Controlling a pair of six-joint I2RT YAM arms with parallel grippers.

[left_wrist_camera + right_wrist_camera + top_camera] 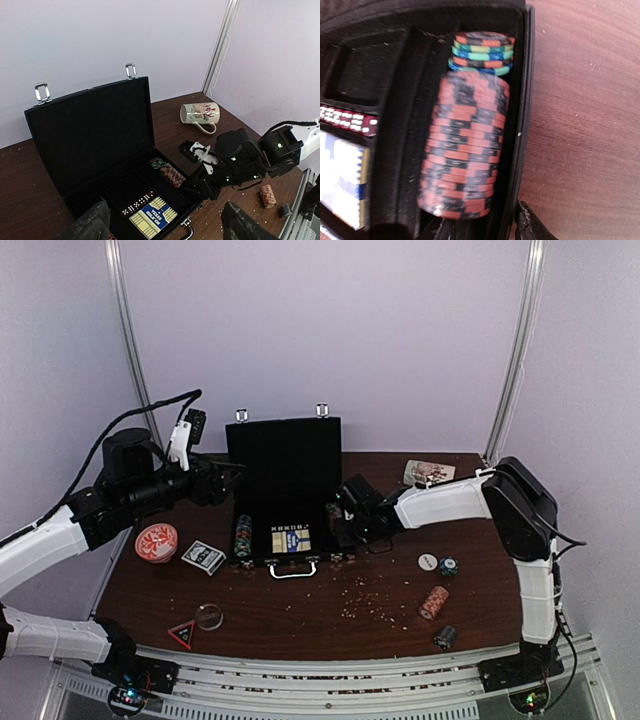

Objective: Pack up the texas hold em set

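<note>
The black briefcase (285, 455) stands open mid-table, lid upright. Inside lie a blue and yellow card box (150, 217), a row of dice (135, 204) and chips (241, 535) at the left end. In the right-hand slot a red-and-black chip stack (465, 145) lies on its side, with a green, blue and orange stack (482, 52) beyond it. My right gripper (482, 232) is at the near end of the red stack, jaws apart; one finger is outside the case wall (520, 125). My left gripper (165, 235) hovers wide open and empty, beside the lid in the top view.
On the table are a boxed deck (203, 557), an orange-red dish (156, 541), a clear round piece (209, 616), a triangle (182, 634), a white button (428, 561), and loose chip stacks (434, 602) (446, 637) (448, 566). A white mug (200, 112) lies at back right.
</note>
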